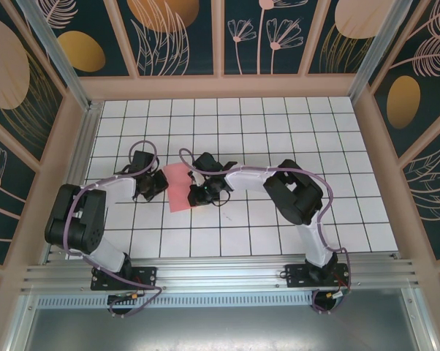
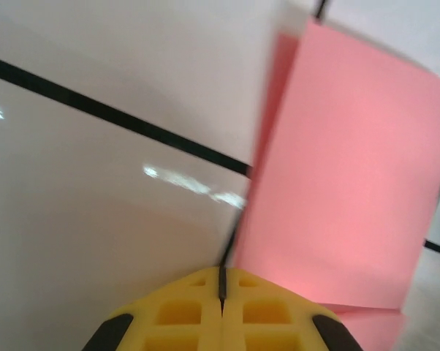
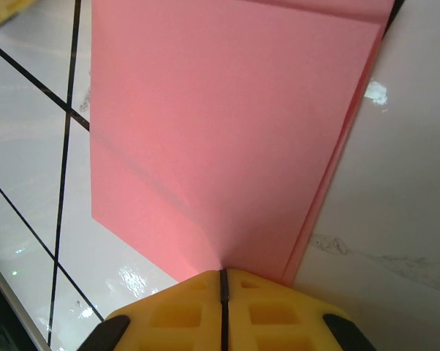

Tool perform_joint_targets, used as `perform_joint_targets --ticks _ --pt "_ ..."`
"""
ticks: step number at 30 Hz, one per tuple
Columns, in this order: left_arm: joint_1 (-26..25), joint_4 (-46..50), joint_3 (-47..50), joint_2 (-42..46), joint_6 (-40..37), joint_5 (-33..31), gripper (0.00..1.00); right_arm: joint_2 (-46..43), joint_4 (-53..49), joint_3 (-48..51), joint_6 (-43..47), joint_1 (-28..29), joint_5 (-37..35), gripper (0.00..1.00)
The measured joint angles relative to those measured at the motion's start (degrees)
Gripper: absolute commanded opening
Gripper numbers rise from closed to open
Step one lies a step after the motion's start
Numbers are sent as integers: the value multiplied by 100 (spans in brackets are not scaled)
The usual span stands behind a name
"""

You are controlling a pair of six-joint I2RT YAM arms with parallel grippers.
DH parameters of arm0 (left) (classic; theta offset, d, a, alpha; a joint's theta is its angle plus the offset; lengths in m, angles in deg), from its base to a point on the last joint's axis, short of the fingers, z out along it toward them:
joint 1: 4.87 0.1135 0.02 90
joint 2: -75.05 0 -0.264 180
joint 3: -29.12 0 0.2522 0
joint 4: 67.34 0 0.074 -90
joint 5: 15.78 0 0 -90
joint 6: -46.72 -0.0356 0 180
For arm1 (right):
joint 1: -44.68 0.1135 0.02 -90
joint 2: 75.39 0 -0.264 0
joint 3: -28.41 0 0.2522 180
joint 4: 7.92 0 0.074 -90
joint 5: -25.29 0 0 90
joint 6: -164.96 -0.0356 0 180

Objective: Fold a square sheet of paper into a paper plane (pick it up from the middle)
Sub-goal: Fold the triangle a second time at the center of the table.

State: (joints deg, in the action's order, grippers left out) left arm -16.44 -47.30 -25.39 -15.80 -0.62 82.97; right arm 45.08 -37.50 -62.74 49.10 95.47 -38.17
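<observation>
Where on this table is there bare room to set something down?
Free: tile rows along the back wall, and tiles right of the right arm. Crowded: mid-left, where the left end effector and right end effector flank the pink paper.

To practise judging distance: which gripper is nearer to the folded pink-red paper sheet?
Right. The right gripper is on the folded pink-red paper sheet, with the paper reaching its slightly open tips. The left gripper, shut, sits just beside the sheet's edge.
</observation>
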Motion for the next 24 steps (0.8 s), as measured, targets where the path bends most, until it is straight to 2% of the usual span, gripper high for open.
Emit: perform_joint_targets --ticks 6,14,16,21,24 --pt "229 -9 90 302 -205 -125 8 -11 46 28 -9 0 11 11" --pt "170 -732 706 1547 -68 938 12 -44 94 55 -55 -2 55 14" --pt "96 -925 831 1648 4 1143 12 -127 153 153 -136 -11 52 20" --pt "-24 -1095 1084 1611 166 1368 17 -573 238 374 -358 -129 57 44" --pt "-24 -1237 1272 1582 291 1453 23 -925 431 389 -348 -264 -59 50"
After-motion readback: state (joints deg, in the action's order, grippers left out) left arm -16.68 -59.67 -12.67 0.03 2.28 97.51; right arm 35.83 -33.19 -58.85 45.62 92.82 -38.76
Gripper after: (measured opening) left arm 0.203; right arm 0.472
